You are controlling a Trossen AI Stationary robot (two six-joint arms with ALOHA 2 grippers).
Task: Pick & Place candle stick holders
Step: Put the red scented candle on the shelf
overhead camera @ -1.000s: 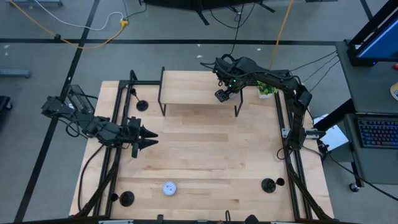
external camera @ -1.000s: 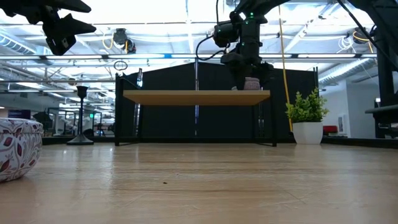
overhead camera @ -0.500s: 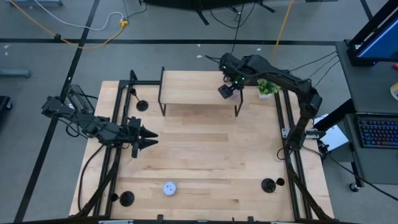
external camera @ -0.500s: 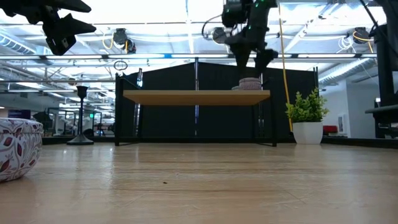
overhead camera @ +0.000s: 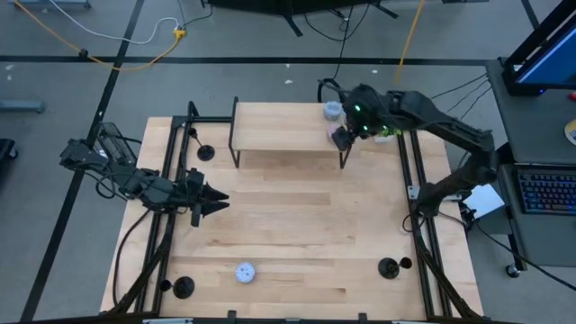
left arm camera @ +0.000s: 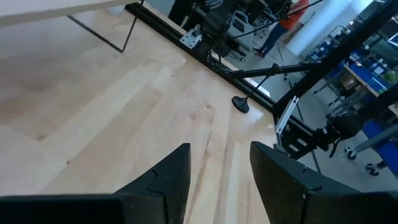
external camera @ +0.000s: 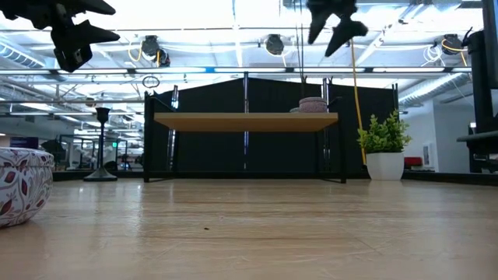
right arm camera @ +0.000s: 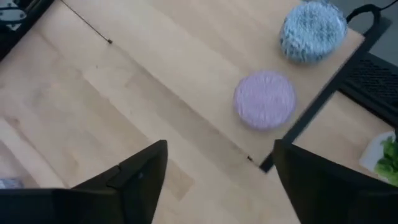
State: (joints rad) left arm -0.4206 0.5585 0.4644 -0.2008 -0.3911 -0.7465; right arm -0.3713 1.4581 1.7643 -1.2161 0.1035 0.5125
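Observation:
Three matte-black candle stick holders stand on their disc bases on the table: one at the far left (overhead camera: pixel 206 153), one at the near left (overhead camera: pixel 183 287), one at the near right (overhead camera: pixel 389 267). The near right one also shows in the left wrist view (left arm camera: pixel 240 102). My left gripper (overhead camera: pixel 211 200) hovers open and empty over the table's left middle. My right gripper (overhead camera: pixel 342 138) hangs open and empty high above the right end of the wooden shelf (overhead camera: pixel 283 126). It also shows in the low view (external camera: pixel 331 35).
A lavender puck (right arm camera: pixel 264 99) and a blue puck (right arm camera: pixel 313 31) lie on the shelf's right end. A white patterned puck (overhead camera: pixel 245 272) sits near the table's front edge. A potted plant (external camera: pixel 383 148) stands at the far right. Black frame rails run along both table sides.
My right gripper has risen from the lavender puck on the shelf and still hangs over the shelf's right end. The puck stays on the shelf.

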